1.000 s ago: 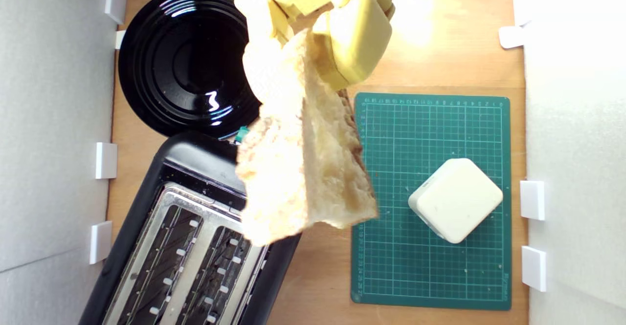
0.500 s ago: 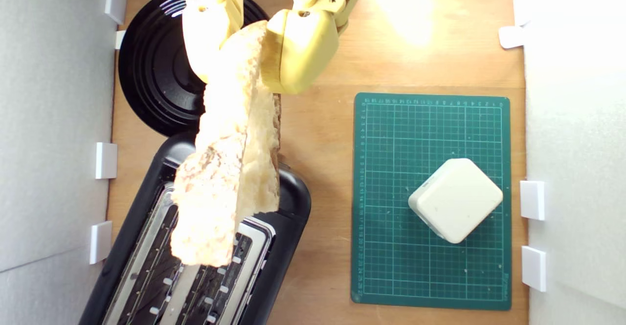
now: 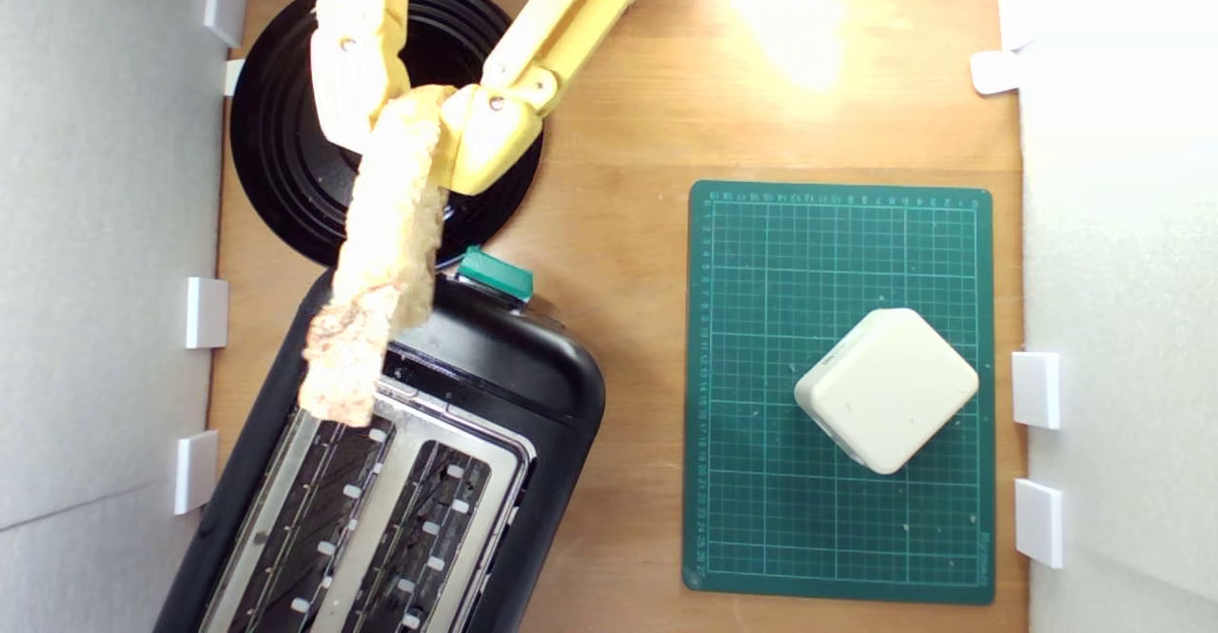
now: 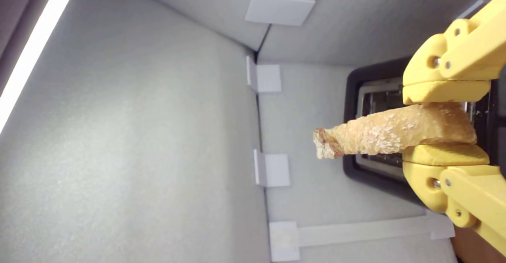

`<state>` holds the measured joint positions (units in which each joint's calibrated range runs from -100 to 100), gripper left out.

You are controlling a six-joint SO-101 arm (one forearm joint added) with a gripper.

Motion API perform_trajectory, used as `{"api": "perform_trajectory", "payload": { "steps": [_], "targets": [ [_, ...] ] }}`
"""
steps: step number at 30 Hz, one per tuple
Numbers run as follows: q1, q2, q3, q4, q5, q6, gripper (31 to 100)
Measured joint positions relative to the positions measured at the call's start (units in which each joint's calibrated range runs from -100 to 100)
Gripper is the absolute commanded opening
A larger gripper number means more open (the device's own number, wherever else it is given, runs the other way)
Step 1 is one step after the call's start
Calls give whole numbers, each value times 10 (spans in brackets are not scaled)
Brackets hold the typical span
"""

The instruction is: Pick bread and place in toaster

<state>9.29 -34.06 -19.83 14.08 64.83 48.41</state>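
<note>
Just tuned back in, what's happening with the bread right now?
The claw is shut on the bread, holding it edge-on in the air, its free end over the near end of the toaster by the slot on the exterior view's left. It is not in a slot yet; both look empty. The plate sits behind, bare.

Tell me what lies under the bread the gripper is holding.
In the exterior view, the bread, clamped in the gripper, hangs over the black plate's edge and the toaster's end, its tip above one slot's near end. What is directly beneath the slice is covered.
</note>
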Motion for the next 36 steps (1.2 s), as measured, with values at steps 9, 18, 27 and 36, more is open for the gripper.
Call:
{"api": "perform_trajectory", "payload": {
  "steps": [9, 18, 27, 36],
  "targets": [
    [5, 30, 0, 22, 69, 13, 563],
    [5, 63, 0, 22, 69, 13, 563],
    [11, 87, 0, 22, 64, 13, 563],
    [26, 97, 0, 22, 43, 6, 563]
  ]
}}
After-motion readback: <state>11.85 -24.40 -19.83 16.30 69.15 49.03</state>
